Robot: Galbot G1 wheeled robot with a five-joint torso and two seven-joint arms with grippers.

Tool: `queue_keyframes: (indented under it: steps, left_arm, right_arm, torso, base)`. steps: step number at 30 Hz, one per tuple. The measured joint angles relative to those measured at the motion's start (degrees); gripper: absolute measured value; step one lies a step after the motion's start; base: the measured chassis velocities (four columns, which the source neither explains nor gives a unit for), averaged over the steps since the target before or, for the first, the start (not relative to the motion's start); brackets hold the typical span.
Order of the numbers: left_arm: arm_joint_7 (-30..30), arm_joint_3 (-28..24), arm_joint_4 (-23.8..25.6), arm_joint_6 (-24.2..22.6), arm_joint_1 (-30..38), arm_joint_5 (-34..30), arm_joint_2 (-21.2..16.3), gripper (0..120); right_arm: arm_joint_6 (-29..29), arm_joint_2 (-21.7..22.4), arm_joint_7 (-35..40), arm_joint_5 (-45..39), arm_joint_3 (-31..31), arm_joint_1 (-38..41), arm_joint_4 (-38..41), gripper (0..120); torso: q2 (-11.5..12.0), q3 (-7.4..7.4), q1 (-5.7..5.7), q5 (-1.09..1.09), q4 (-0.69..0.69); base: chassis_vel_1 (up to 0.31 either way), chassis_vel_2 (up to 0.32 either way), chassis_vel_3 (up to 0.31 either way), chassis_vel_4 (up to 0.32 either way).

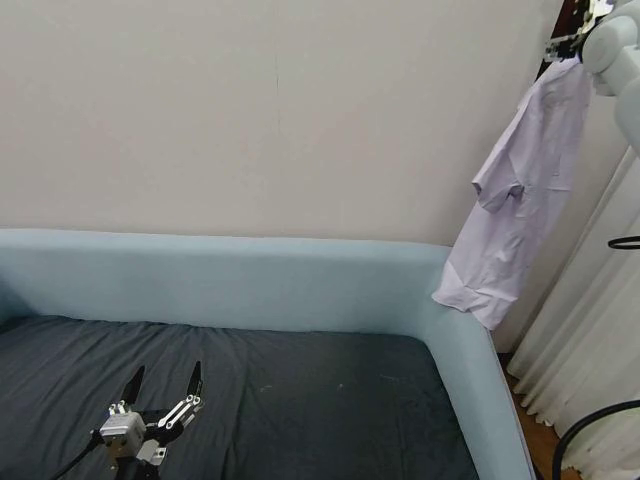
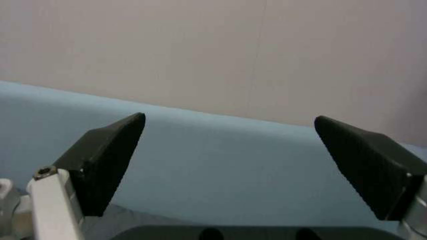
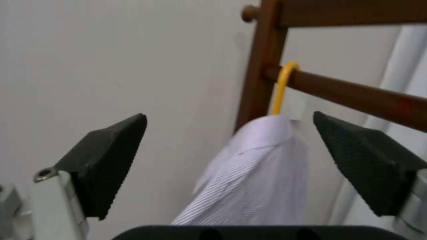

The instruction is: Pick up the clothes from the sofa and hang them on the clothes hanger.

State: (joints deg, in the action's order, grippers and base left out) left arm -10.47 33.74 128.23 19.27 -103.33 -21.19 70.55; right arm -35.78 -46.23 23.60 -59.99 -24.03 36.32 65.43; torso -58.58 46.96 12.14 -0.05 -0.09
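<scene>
Now, right gripper (image 3: 228, 118): raised high, fingers spread wide, holding nothing.
Shirt (image 3: 253, 185): pale lilac, straight ahead of the open jaws; I cannot tell whether it touches them. It hangs free by its collar.
Hook (image 3: 283, 85): yellow, rising from the collar just beyond the gripper and looped over a bar.
Rack (image 3: 261, 65): brown wood, behind the shirt, its post upright against the wall.
Shirt hem (image 1: 478, 295): far below the right gripper, level with the sofa's end arm.
Left gripper (image 1: 167, 372): low, well apart from the shirt, fingers parted and empty.
Sofa (image 1: 250, 285): light blue back ahead of the left gripper, dark seat cover (image 1: 320, 400) under it.
</scene>
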Motion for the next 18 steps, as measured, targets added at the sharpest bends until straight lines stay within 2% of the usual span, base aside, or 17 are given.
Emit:
queue_keyframes:
  steps: [4,8,9,11,13,14,16,18]
  left_arm:
    - [-0.01,0.00,0.00,0.00,0.01,0.00,0.00,100]
    - [0.00,0.00,0.00,0.00,0.01,0.00,0.00,100]
    - [0.00,0.00,0.00,0.00,0.01,0.00,0.00,100]
    - [0.00,0.00,0.00,0.00,0.01,0.00,0.00,100]
    - [0.00,0.00,0.00,0.01,0.01,0.00,0.00,100]
    - [0.00,0.00,0.00,0.01,0.01,0.00,0.00,100]
    - [0.00,0.00,0.00,0.01,0.00,0.00,0.00,100]
    - [-0.02,0.00,0.00,0.01,0.00,0.00,0.00,100]
  right_arm:
    - [3.22,3.93,-0.72,-5.84,3.23,-4.61,10.57,100]
    - [8.15,7.69,-1.48,-13.33,8.41,-15.49,23.51,100]
    - [8.15,7.69,-1.48,-13.33,8.41,-15.49,23.51,100]
    - [10.20,8.63,-1.27,-15.47,11.93,-21.62,29.43,100]
    - [11.76,8.84,-0.66,-16.39,15.06,-28.55,34.25,100]
    - [11.76,8.84,-0.66,-16.39,15.06,-28.55,34.25,100]
    - [13.22,8.73,0.61,-16.38,17.79,-38.53,39.72,100]
    - [14.64,8.40,0.47,-12.10,20.07,-45.72,42.56,100]
  torso:
    - [0.00,0.00,0.00,-0.01,0.01]
    - [0.01,0.01,-0.01,0.04,0.03]
    - [0.01,0.01,-0.01,0.04,0.03]
    - [0.00,-0.01,-0.01,-0.03,0.00]
    - [0.00,-0.01,-0.02,-0.02,0.02]
    - [0.00,-0.01,-0.02,-0.02,0.02]
    - [0.00,0.00,-0.01,0.04,0.02]
    - [0.00,0.01,0.00,0.00,0.04]
  base:
    - [0.000,0.000,0.000,0.000]
    - [0.000,0.000,0.000,0.000]
    - [0.000,0.000,0.000,0.000]
    - [0.000,0.000,0.000,0.000]
    - [0.000,0.000,0.000,0.000]
    - [0.000,0.000,0.000,0.000]
    - [0.000,0.000,0.000,0.000]
    - [0.000,0.000,0.000,0.000]
